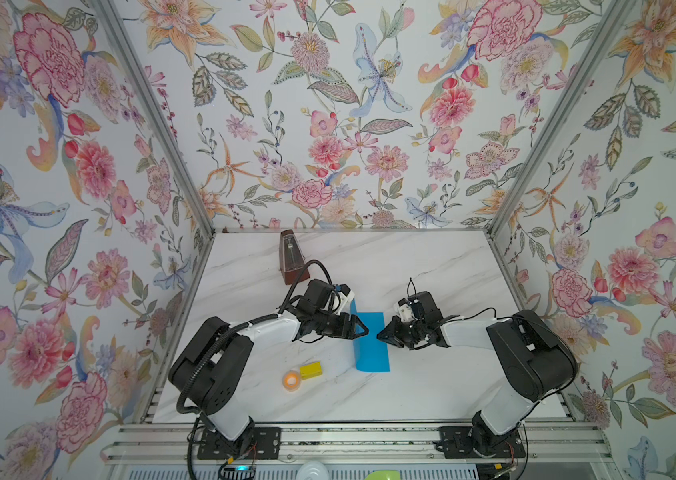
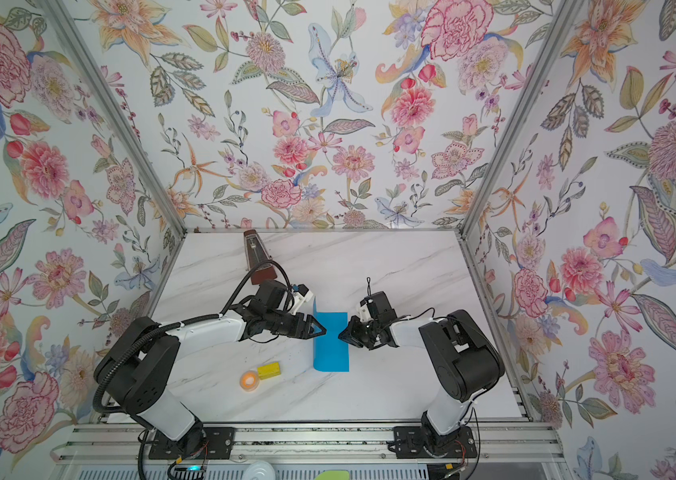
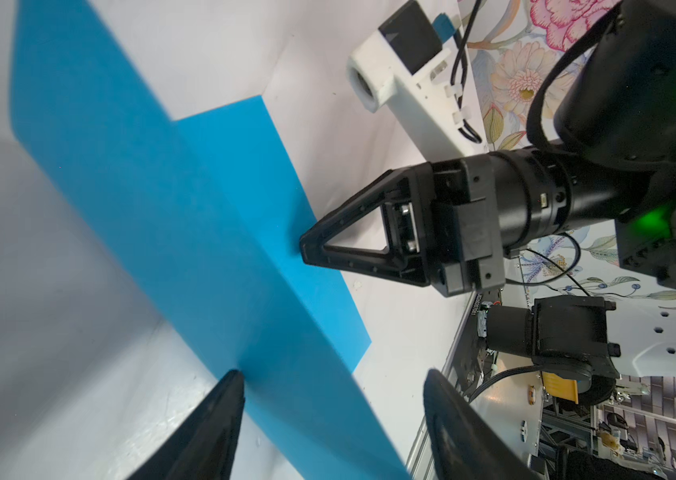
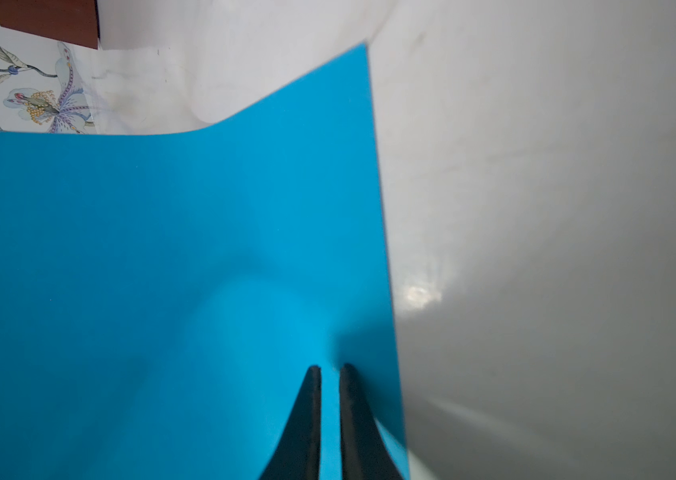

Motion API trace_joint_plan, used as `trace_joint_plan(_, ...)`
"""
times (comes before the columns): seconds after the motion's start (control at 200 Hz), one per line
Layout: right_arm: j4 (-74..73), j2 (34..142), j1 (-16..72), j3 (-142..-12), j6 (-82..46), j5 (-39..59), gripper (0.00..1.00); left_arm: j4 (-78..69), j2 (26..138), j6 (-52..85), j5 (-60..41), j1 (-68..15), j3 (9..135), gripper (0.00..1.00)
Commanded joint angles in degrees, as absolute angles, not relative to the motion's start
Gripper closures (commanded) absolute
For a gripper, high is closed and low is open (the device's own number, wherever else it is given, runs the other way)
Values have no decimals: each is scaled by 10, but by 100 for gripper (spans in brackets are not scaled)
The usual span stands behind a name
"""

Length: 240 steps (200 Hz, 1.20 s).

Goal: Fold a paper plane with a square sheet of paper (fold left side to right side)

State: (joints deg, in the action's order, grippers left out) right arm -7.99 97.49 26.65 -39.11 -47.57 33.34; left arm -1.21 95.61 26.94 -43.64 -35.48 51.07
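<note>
Clearly the sheet (image 1: pixel 371 345) sits in the middle of the table (image 1: pixel 432 266), between the two grippers, and it is only part folded. Its right half lies flat, while its left half stands up off the table as a flap and leans toward the right, with no crease pressed in. The right gripper (image 1: pixel 381 336) has its fingers (image 4: pixel 307 415) pressed nearly together, with a sliver of blue showing between them. Their tips rest on top of the flat half close to its right edge and pinch nothing. That reads as a pin, probably to keep the sheet from sliding while the flap comes across. The left gripper (image 3: pixel 333 374) has its fingers (image 3: pixel 220 415) spread wide on either side of the flap's edge; whether either pad touches the paper I cannot tell. So wide a stance suggests a release rather than a hold, so the flap seems to stand by its own stiffness. The flap next needs laying down edge to edge and the fold flattening, and the risk is that it springs back leftward. The block (image 1: pixel 310 370), tape roll (image 1: pixel 291 379) and metronome (image 1: pixel 292 259) lie well apart from the sheet, on the left.
</note>
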Motion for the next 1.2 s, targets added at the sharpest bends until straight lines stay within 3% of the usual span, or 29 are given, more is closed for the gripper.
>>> trace_joint_plan(0.0, -44, 978, 268, -388, -467, 313, 86, -41, 984, 289, -451, -369, 532, 29)
trace_joint_plan(0.33, -39, 962, 262, -381, -465, 312, 86, -53, 1005, 292, -429, -373, 528, 32)
trace_joint_plan(0.59, -30, 928, 256, -382, -463, 320, 85, -65, 1013, 300, -431, -373, 524, 41)
trace_joint_plan(1.016, -45, 831, 227, -369, -475, 377, 68, -70, 1019, 305, -439, -374, 518, 49)
trace_joint_plan(1.196, -51, 847, 233, -384, -477, 404, 68, -72, 1020, 306, -441, -374, 516, 48)
